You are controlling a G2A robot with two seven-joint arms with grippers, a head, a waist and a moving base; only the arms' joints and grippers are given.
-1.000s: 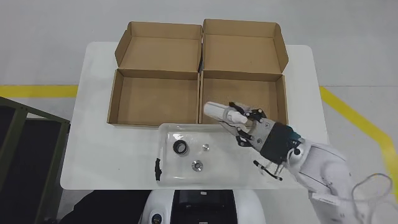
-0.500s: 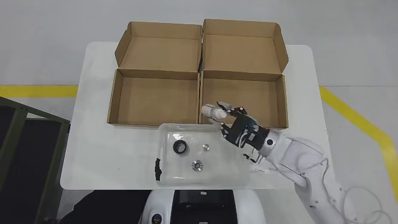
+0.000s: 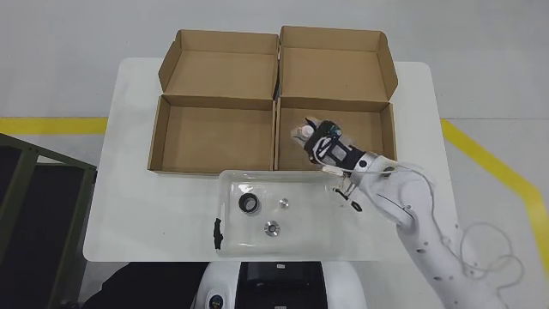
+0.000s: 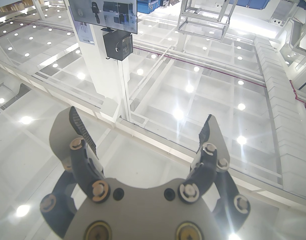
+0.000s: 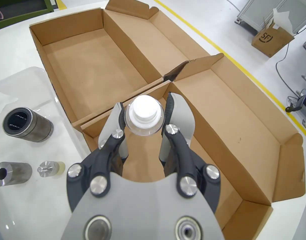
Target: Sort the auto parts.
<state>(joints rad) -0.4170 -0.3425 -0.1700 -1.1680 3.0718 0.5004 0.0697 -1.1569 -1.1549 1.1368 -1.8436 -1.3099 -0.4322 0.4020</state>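
Right wrist view, frame centre: right gripper (image 5: 145, 102) clamped on white stepped clear-rimmed cap (image 5: 144, 114) over box (image 5: 230, 131); left wrist view: left gripper (image 4: 143, 126) wide open, empty.

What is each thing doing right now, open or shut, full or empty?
Right gripper: shut on the white part, over the right box.
White part: held, not yet dropped.
Left gripper: open, holding nothing.
Left box: lid open, empty.
Right box: lid open, nothing seen inside.
Clear tray: holds three metal parts.
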